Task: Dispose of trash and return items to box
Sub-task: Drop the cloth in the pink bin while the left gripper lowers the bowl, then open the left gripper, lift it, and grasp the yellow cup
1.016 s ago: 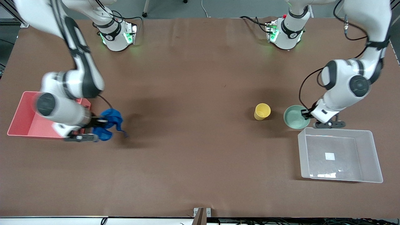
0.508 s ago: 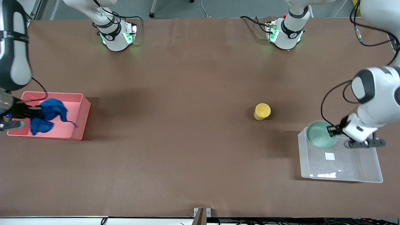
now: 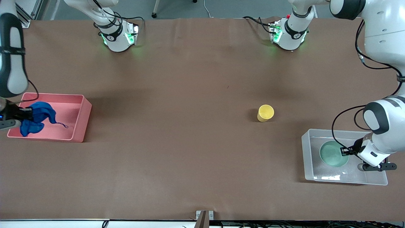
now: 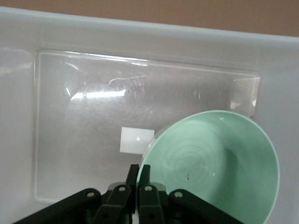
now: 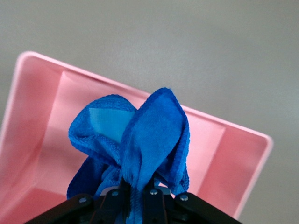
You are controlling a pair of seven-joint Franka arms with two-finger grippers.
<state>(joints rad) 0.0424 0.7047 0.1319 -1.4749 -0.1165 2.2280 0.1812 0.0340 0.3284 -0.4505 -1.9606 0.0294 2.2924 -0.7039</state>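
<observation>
My left gripper [image 3: 345, 151] is shut on the rim of the mint-green bowl [image 3: 332, 154] and holds it inside the clear plastic box [image 3: 311, 175]; in the left wrist view the bowl [image 4: 219, 163] hangs over the box's white label [image 4: 135, 140], pinched by my left gripper [image 4: 139, 170]. My right gripper [image 3: 27, 114] is shut on the blue cloth [image 3: 36, 117] and holds it over the pink bin [image 3: 79, 120]; the right wrist view shows the cloth [image 5: 145, 140] bunched in my right gripper [image 5: 138, 189] above the bin [image 5: 224, 154]. The yellow cup [image 3: 265, 113] stands upright on the table.
The brown table [image 3: 190, 142] carries the pink bin at the right arm's end and the clear box at the left arm's end. The cup stands farther from the front camera than the box, toward the table's middle. Both arm bases stand along the table's top edge.
My left gripper carried the bowl from the table beside the cup into the clear box. My right gripper carried the blue cloth from beside the pink bin to over it.
</observation>
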